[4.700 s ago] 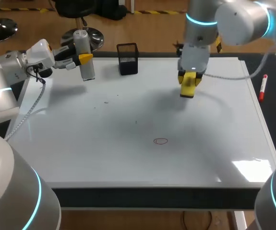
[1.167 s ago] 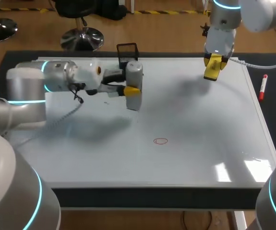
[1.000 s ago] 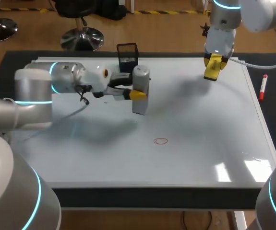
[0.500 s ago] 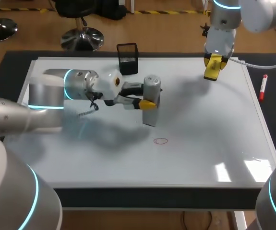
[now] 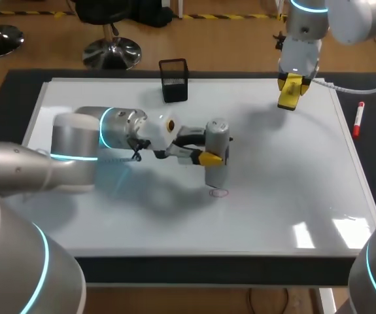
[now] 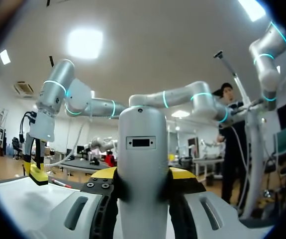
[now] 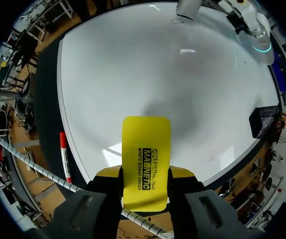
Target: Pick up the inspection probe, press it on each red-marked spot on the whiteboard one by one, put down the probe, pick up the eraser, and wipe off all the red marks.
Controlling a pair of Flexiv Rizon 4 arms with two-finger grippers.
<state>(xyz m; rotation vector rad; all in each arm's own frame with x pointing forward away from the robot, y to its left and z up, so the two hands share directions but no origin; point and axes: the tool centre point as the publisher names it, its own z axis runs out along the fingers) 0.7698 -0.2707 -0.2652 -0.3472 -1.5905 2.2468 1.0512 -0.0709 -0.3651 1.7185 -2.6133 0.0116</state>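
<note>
The left gripper (image 5: pixel 212 156) clamps the probe (image 5: pixel 218 134) upright, its lower end right at the red mark (image 5: pixel 220 192) in the middle of the whiteboard (image 5: pixel 292 196). The right gripper (image 5: pixel 290 93) grips the eraser (image 7: pixel 145 159) above the whiteboard's far right corner, well apart.

Head view: you look down from above and behind the robot, far enough back to take in the whole white rectangular whiteboard (image 5: pixel 292 163).
Left wrist view: you sit low and very close behind the grey cylindrical inspection probe (image 6: pixel 143 164), facing level across the board.
Right wrist view: you hang high by the board's far right corner, looking down past the flat yellow eraser (image 7: pixel 145 159).
Shared: all three views show the whiteboard. The left wrist view also catches the eraser, and the head and right wrist views both show the red marker pen (image 7: pixel 64 157).
</note>
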